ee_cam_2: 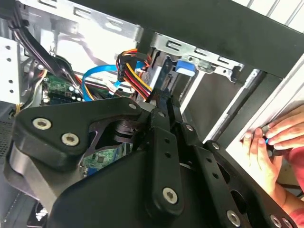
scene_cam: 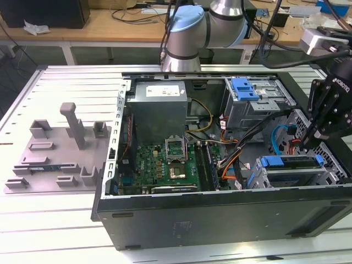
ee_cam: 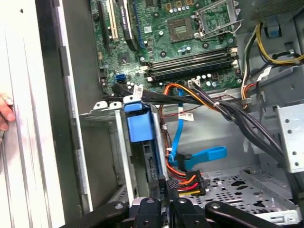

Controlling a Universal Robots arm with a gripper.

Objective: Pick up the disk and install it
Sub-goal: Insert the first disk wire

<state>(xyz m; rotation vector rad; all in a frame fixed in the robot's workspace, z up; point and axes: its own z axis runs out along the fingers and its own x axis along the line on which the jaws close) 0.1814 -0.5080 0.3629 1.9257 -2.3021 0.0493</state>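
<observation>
The disk (scene_cam: 297, 162) stands on edge in the lower drive cage (scene_cam: 286, 179) at the exterior view's right of the open computer case, its blue frame showing along the top. My gripper (scene_cam: 309, 140) hangs just above its far end, fingers closed on its power plug. In the first wrist view the gripper (ee_cam: 163, 202) points along the disk (ee_cam: 148, 164), which sits between the cage rails behind its blue end piece. The second wrist view has the gripper (ee_cam_2: 166, 102) aimed at the disk (ee_cam_2: 161, 78). I cannot tell whether the tips touch it.
A power plug with red, yellow and orange wires (ee_cam: 186, 183) and a blue data cable (ee_cam: 176, 140) lie beside the disk. A blue ribbed tab (scene_cam: 245, 88) tops the upper cage. A person's hand (ee_cam_2: 270, 142) rests on the table by the case. A grey fixture (scene_cam: 58, 148) sits at the exterior view's left.
</observation>
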